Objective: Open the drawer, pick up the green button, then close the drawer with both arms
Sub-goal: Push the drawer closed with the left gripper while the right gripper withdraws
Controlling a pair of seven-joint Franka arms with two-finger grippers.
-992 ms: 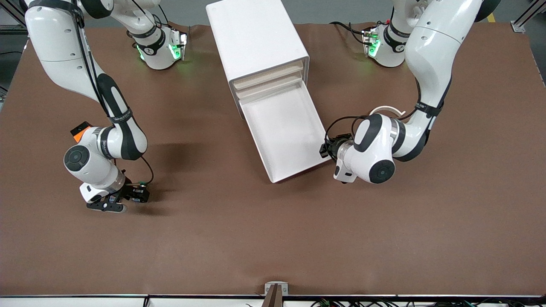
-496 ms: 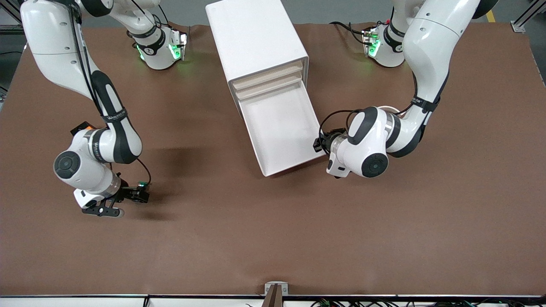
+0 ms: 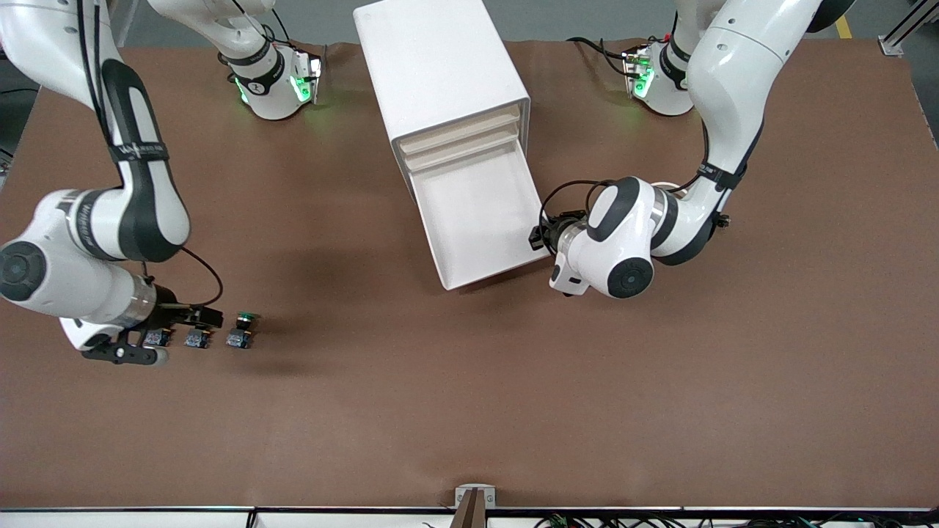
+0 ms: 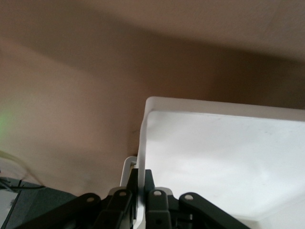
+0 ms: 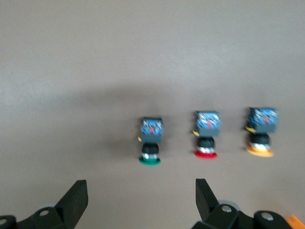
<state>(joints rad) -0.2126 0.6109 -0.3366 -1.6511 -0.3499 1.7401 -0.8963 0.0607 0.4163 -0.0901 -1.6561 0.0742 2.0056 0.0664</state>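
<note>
The green-capped button [image 3: 242,330] [image 5: 151,140] stands on the brown table toward the right arm's end, free of any grip. My right gripper [image 3: 176,336] [image 5: 141,200] hovers open above the table beside it, nothing between its fingers. The white drawer [image 3: 477,213] [image 4: 214,157] sticks partly out of the white cabinet [image 3: 440,66] and looks bare inside. My left gripper [image 3: 539,236] [image 4: 141,191] is shut on the drawer's thin side wall, at the corner near its front.
A red-capped button [image 5: 207,133] [image 3: 196,339] and a yellow-capped one [image 5: 260,131] [image 3: 158,337] stand in a row with the green one, under the right gripper. Two upper cream-fronted drawers [image 3: 462,128] are shut.
The right gripper opened, left the green button on the table and rose straight up. The left gripper pushed the drawer partway into the cabinet.
</note>
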